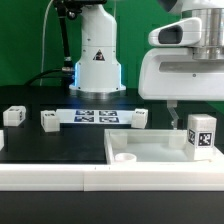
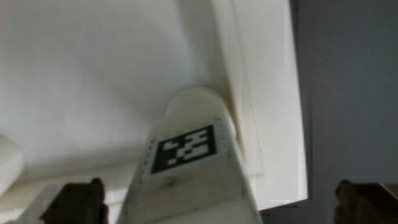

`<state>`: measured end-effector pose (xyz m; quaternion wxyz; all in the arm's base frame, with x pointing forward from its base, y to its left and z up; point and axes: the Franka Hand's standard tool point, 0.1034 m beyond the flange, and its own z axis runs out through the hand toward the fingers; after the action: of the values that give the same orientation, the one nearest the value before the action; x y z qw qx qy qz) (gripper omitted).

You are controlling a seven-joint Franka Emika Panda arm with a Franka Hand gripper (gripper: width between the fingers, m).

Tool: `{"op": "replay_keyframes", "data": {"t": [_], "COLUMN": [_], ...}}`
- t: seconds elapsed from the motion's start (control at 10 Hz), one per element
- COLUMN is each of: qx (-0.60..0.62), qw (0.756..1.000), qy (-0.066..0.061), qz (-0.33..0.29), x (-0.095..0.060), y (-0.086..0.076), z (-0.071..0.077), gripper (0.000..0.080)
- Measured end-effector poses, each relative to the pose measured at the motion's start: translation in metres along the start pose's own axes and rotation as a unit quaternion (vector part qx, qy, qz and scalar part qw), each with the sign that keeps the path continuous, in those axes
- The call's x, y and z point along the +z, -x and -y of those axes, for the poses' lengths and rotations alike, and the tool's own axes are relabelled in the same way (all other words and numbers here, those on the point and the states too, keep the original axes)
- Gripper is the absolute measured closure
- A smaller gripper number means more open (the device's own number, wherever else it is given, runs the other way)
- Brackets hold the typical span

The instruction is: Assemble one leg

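While our hand (image 1: 176, 122) hangs with fingers spread and holding nothing, we see the leg (image 1: 202, 136) upright at right of frame, on the white panel (image 1: 150, 146).

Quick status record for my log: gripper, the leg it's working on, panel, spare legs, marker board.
gripper: open, fingers either side of the leg
leg: upright on the panel, near its corner at the exterior view's right, tag facing the camera
panel: flat on the table, round recess visible
spare legs: four loose on the table
marker board: flat, behind the panel
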<state>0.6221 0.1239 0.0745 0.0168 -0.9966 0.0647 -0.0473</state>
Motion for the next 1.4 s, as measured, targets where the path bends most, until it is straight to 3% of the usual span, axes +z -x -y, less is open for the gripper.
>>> {"op": "replay_keyframes", "data": {"t": [0.5,0.7,1.0,1.2,1.4], "qx": [-0.072,-0.072,-0.059,0.056,0.179], "qw": [0.997,0.997,0.998,0.998,0.984], "qy": [0.0,0.0,0.001,-0.001,-0.008], "qz": [-0.007,-0.007,-0.007,-0.007,-0.004], "x": [0.0,0.0,0.0001,0.0002,0.0003], "y": [-0.0018,-0.0018,-0.002,-0.0024,-0.003], "z": [-0.0019,-0.002,-0.0027,-0.004,-0.0067], "gripper": [0.0177,0.0514,0.0511,0.0511,0.051]}}
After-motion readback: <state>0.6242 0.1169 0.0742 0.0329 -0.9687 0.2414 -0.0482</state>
